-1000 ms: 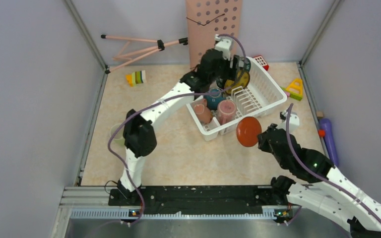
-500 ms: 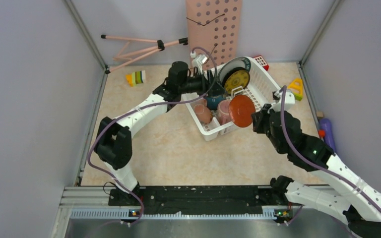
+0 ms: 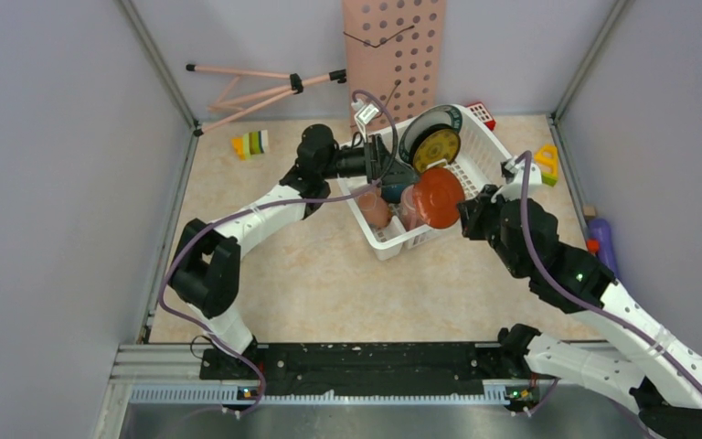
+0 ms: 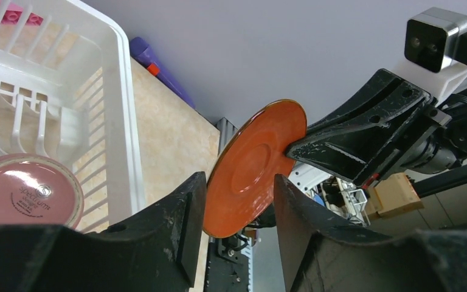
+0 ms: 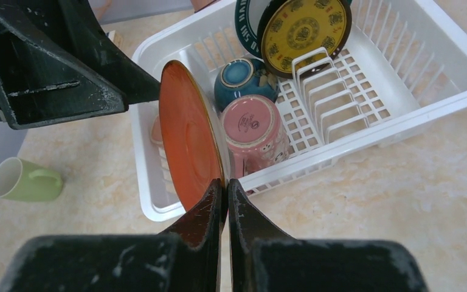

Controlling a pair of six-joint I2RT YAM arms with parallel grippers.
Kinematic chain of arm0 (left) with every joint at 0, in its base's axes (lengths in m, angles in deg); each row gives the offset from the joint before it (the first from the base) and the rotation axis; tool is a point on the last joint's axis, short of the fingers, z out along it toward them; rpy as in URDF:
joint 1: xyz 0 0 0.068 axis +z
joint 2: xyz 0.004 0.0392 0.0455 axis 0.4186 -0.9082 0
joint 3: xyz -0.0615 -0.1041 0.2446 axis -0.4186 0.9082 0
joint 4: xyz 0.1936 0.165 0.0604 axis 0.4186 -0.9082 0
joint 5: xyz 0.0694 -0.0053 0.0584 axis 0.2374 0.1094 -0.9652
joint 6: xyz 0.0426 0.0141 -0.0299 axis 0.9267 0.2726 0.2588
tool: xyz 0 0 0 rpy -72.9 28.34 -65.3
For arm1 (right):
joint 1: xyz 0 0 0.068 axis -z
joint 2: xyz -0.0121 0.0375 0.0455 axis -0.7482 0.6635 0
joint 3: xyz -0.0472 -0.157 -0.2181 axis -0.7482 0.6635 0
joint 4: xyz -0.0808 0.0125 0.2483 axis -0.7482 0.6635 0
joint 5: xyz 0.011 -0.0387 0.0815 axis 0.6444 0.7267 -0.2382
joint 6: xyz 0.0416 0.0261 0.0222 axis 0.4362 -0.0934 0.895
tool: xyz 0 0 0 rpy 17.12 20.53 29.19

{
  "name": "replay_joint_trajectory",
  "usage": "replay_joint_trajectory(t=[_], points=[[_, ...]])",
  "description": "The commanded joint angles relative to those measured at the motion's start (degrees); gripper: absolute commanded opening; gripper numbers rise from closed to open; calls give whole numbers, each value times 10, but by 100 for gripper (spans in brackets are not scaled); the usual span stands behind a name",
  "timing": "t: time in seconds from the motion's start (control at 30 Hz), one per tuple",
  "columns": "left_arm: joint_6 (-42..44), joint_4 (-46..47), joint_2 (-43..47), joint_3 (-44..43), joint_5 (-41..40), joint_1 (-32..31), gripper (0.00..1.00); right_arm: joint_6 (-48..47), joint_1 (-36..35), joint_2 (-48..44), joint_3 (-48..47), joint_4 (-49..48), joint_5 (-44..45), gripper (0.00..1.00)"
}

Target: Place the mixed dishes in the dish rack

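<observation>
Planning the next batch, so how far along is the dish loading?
Done: the patterned white plate and yellow plate stand upright in the dish rack, with the teal bowl and pink cups beside them. In hand: the red plate, pinched at its edge by the right gripper at the rack. Left: the green mug, on the table outside the rack.

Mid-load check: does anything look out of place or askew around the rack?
The green mug stands upright on the table, outside the dish rack. Otherwise nothing stands out: the red plate is pinched on edge in the right hand above the rack, not yet slotted.
</observation>
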Motion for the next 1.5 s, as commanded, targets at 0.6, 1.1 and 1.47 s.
replay_joint_trajectory(t=[0.6, 1.1, 1.47], points=[[-21, 61, -6, 3, 35, 1, 56, 8, 9, -19, -33, -72, -19, 0], [-35, 80, -22, 2, 40, -3, 47, 9, 16, -11, -39, -92, -29, 0], [66, -44, -2, -23, -16, -3, 0, 12, 20, -17, -26, -63, 10, 66]])
